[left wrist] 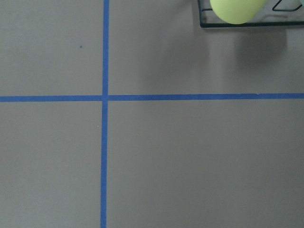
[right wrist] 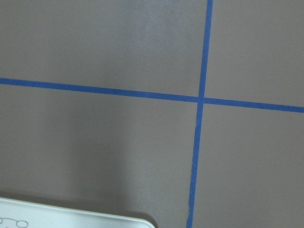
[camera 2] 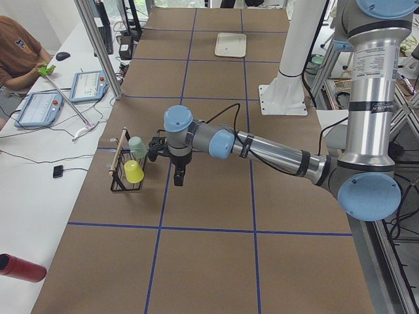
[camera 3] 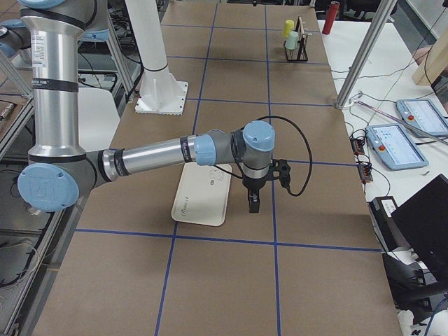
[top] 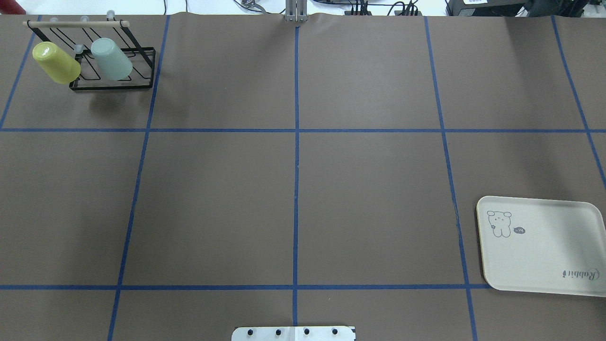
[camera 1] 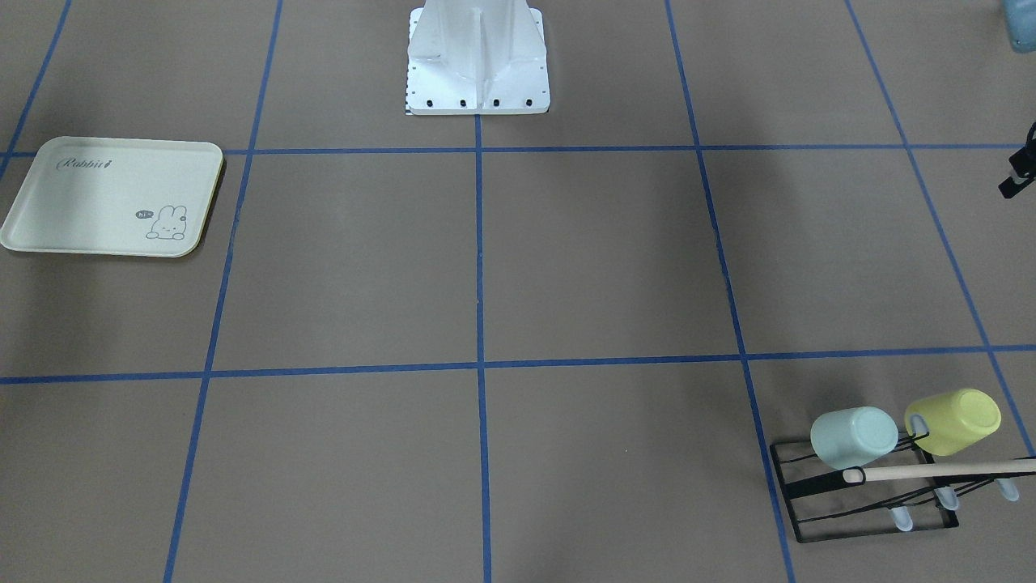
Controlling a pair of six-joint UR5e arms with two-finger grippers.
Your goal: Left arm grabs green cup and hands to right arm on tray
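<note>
The big brown table (top: 369, 189) has blue tape lines (top: 296, 189) that cut it into squares; at its far left corner stands a black wire rack (top: 113, 87) with a wooden bar (top: 75, 23) on top; a yellow-green cup (top: 56, 62) sits tipped, bottom up, on the rack's left end; the green cup (top: 111, 59) sits tipped the same way just to its right. The left arm (camera 2: 275, 152) reaches out low over the table; the left gripper (camera 2: 179, 182) points down near the rack, apart from both cups; I cannot tell if its fingers are apart or together. Far over on the right the tray (top: 544, 255) lies flat by the table's edge; the right arm (camera 3: 154, 155) stretches over it; the right gripper (camera 3: 252, 203) points down just beside the tray; I cannot tell how its fingers stand either.
</note>
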